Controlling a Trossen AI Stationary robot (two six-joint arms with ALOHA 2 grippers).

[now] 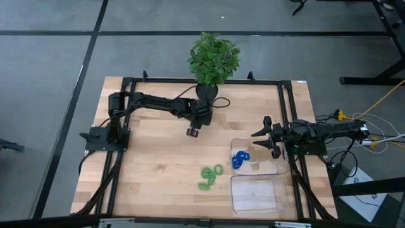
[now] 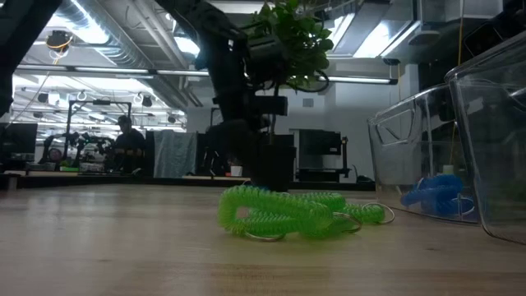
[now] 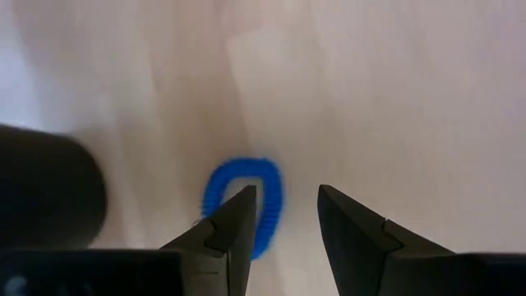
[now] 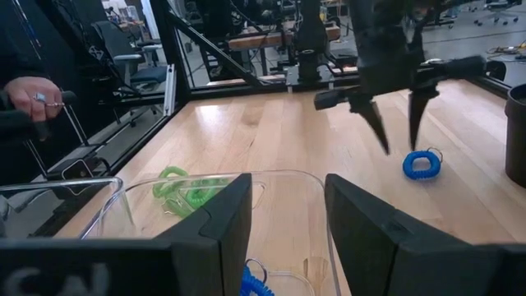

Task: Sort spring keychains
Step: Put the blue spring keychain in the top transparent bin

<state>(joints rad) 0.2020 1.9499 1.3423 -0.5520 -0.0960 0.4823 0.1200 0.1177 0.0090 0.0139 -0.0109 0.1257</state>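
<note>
Blue spring keychain (image 3: 243,197) lies below the left gripper (image 3: 286,215), unlabelled.

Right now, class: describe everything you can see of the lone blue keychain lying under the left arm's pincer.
The blue spring keychain is a small bright-blue coiled plastic loop with a thin metal ring at its edge. It lies flat on the bare wooden table, apart from the others. The left pincer hovers open just above it, not touching.

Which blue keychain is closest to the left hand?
The lone blue keychain on bare wood below the open left hand; the other blue ones sit in the tray.
</note>
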